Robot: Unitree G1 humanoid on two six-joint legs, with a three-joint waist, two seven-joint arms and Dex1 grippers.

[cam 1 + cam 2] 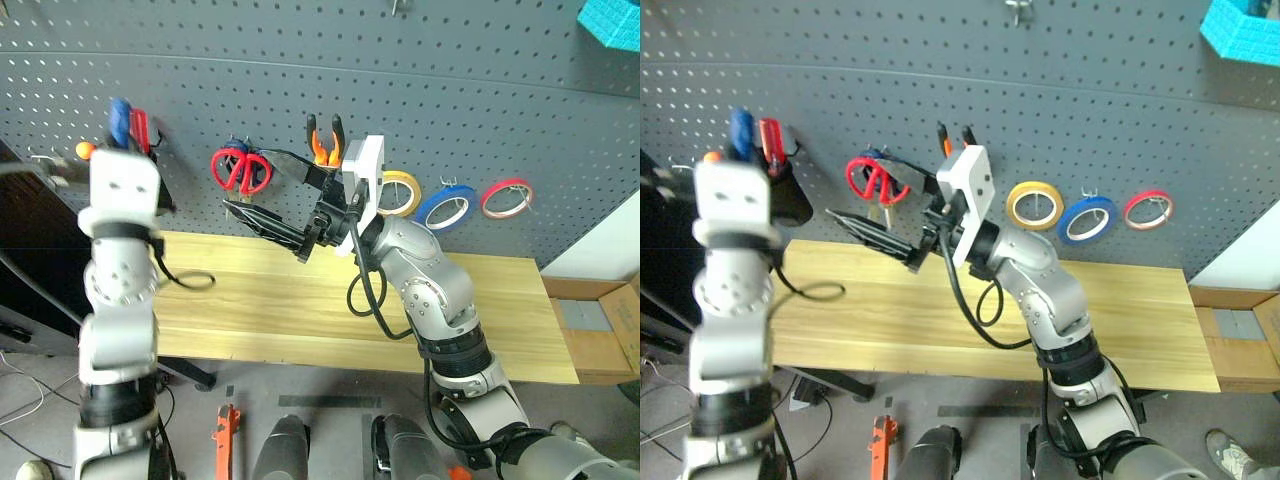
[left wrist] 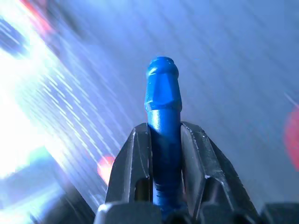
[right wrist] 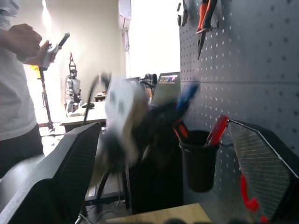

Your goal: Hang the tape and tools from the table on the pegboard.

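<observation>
My left gripper (image 2: 163, 128) is shut on the blue-handled screwdriver (image 2: 162, 100). It is raised at the far left of the pegboard (image 1: 450, 90), and the blue handle (image 1: 119, 120) shows above the wrist beside a black cup (image 1: 790, 197). My right gripper (image 1: 247, 180) stands open over the table (image 1: 260, 300), in front of the red-handled scissors (image 1: 240, 170), which hang on the board. The pliers (image 1: 324, 140) and the blue tape (image 1: 445, 207) hang there too.
A yellow roll (image 1: 398, 193) and a red roll (image 1: 506, 198) hang beside the tape. A red screwdriver (image 1: 139, 128) stands in the cup. A person (image 3: 14, 70) stands off to the left holding a controller. A cardboard box (image 1: 600, 320) sits right of the table.
</observation>
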